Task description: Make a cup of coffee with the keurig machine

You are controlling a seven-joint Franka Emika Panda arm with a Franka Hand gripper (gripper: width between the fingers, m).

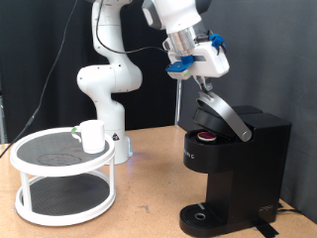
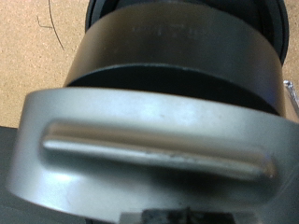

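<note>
Here the arm reaches down from 12 o'clock, gripper (image 1: 205, 87) at the raised lid (image 1: 226, 114) of the keurig machine (image 1: 238, 169); it is closed and holds nothing. The cup (image 1: 92, 136) sits on the white rack (image 1: 61, 178), at 9 o'clock from the machine.

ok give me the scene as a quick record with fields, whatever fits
claw: at the raised lid's upper end, above the machine
keurig machine: exterior view's right, on the table
lid: hinged open, tilted up; silver handle fills the wrist view
pod chamber: exposed, something dark red inside
cup: white, on the round rack's top shelf, exterior view's left
drip base: no cup on it
</note>
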